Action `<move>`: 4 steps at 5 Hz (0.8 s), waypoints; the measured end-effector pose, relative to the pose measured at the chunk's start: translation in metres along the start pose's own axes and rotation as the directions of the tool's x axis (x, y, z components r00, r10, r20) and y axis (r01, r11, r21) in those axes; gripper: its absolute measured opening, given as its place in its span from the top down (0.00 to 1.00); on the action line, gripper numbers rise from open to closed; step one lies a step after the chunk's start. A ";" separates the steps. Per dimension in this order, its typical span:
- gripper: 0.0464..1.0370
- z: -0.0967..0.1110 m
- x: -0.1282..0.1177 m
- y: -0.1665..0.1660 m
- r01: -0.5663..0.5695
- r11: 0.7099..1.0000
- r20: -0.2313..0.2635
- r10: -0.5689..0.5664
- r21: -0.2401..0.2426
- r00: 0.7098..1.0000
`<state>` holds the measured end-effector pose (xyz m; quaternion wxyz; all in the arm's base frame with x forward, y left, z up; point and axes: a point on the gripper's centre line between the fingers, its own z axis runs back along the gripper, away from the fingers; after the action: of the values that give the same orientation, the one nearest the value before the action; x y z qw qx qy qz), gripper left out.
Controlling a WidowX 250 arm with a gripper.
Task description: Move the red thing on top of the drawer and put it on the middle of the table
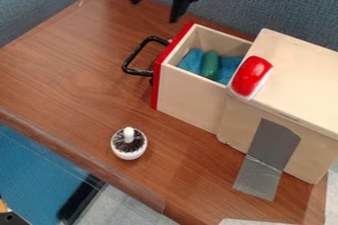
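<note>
"What's cut off or hard to read?"

"The claw [154,10] is cropped by the top edge, and the wooden cabinet [297,81] runs out at the right. In its pulled-out drawer [191,95], a green thing [210,65] covers part of the blue cloth [191,61]; I can't say what either the green or the red thing [251,76] is."

"And where's the red one?"

"On top of the cabinet, right of the frame's centre, at the edge beside the drawer. It's below and to the right of the claw, well apart from it."

"Is the claw gripping anything?"

"No, its fingers [179,6] are spread, nothing between them, above the desk [79,61]."

"Which way does the red thing point?"

"Its long axis slants from upper right to lower left, white showing along its lower right side. I can't tell front from back."
</note>
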<state>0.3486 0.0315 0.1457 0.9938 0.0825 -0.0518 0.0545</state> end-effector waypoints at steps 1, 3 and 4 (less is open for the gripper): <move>0.04 0.022 0.006 -0.040 0.100 0.992 0.044 -0.097 -0.074 0.994; 0.04 0.039 -0.006 -0.121 0.284 0.951 0.101 -0.273 -0.119 0.957; 0.04 0.032 -0.014 -0.143 0.344 0.933 0.094 -0.335 -0.107 0.938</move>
<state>0.3485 -0.1155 0.1531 0.9888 0.0316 -0.0767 -0.1242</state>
